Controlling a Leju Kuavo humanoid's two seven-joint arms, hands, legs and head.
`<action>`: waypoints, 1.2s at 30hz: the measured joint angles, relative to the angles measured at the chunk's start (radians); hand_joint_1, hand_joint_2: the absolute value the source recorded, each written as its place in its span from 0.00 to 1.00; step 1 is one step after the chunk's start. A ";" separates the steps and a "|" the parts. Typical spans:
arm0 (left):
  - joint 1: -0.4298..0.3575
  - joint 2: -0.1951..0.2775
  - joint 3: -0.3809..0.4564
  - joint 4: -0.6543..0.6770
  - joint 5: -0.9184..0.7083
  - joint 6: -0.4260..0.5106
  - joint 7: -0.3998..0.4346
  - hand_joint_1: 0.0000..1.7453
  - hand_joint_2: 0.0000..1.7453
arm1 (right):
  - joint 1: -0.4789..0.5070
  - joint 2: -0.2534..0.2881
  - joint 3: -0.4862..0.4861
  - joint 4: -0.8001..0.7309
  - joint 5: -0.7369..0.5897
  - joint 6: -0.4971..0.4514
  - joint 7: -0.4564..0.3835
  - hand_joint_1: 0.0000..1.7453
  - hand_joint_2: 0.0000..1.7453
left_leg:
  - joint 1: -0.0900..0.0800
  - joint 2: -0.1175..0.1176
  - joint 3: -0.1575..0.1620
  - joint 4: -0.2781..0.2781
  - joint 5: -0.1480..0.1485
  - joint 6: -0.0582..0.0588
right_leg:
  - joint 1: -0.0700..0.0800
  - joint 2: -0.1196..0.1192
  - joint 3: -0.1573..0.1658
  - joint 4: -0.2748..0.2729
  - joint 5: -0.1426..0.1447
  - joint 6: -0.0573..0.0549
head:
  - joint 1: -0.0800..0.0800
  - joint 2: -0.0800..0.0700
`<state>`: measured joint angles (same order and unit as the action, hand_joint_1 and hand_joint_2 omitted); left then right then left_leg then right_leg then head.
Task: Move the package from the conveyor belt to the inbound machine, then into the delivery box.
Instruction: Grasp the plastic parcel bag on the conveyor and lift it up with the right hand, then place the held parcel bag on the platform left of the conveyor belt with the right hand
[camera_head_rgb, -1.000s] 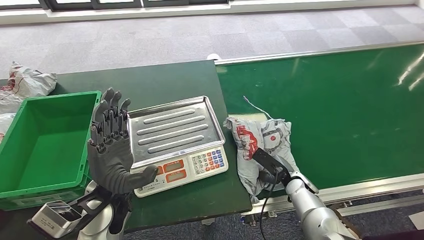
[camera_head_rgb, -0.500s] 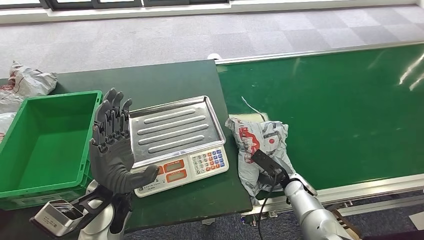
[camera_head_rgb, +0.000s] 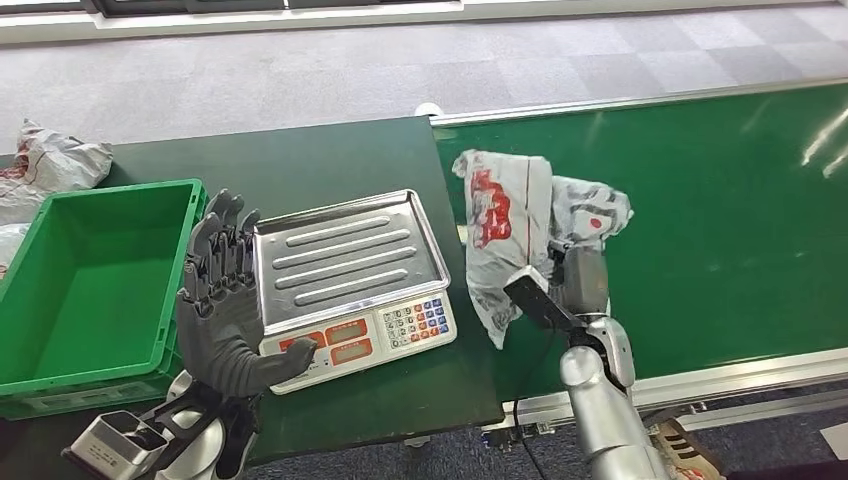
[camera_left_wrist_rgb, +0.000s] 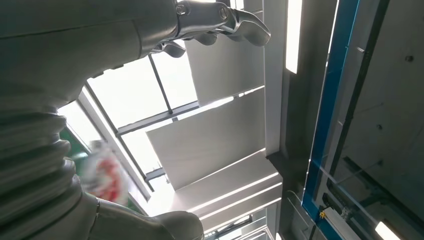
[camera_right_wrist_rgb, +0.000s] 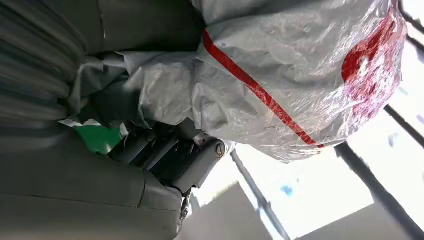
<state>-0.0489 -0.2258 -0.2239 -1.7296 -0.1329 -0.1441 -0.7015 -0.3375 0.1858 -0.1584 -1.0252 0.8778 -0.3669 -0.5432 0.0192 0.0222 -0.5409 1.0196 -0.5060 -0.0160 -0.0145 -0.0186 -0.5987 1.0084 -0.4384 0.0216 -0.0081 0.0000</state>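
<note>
Grey crinkly plastic is all your right hand (camera_head_rgb: 578, 283) is gripping, and the package (camera_head_rgb: 520, 225) is hanging in the air over the conveyor belt (camera_head_rgb: 700, 220), just beside the scale (camera_head_rgb: 350, 280). You're holding it by a bunched bit, so I think the slack bag is risking slipping out or dragging on the scale's tray edge. Your left hand (camera_head_rgb: 225, 300) is hovering empty with fingers spread, on the scale's far side from the package.

Dark green worktop (camera_head_rgb: 330, 155) left of the belt. Crumpled plastic bags (camera_head_rgb: 50, 165) at its far left edge, beside the crate. Grey carpet-tile floor (camera_head_rgb: 300, 80) beyond. White window sill (camera_head_rgb: 250, 22) along the top.
</note>
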 joint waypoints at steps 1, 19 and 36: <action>0.000 0.000 0.000 0.000 -0.002 0.001 0.000 0.00 1.00 | 0.023 0.011 0.028 -0.102 0.023 -0.054 0.026 1.00 1.00 | 0.000 0.000 -0.001 0.000 0.000 0.000 | 0.000 0.000 -0.001 0.000 0.000 0.000 | 0.000 0.000; -0.005 0.000 -0.002 0.009 -0.002 0.018 0.000 0.00 1.00 | 0.164 0.089 0.164 -0.682 0.097 -0.296 0.034 1.00 1.00 | 0.000 0.000 -0.004 -0.001 0.002 -0.001 | 0.000 0.000 -0.002 0.001 0.001 -0.001 | 0.000 0.000; -0.070 -0.014 -0.056 0.028 0.065 -0.022 0.000 0.00 1.00 | -0.307 0.164 0.542 0.091 -0.035 -0.119 0.259 1.00 1.00 | 0.000 0.000 -0.009 -0.002 0.013 -0.006 | 0.000 0.000 -0.010 0.004 0.009 -0.006 | 0.000 0.000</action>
<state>-0.1191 -0.2396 -0.2800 -1.7017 -0.0676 -0.1663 -0.7015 -0.6445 0.3496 0.3836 -0.9345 0.8431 -0.4855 -0.2840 0.0193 0.0222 -0.5495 1.0181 -0.4931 -0.0220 -0.0141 -0.0185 -0.6089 1.0119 -0.4295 0.0158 -0.0084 0.0000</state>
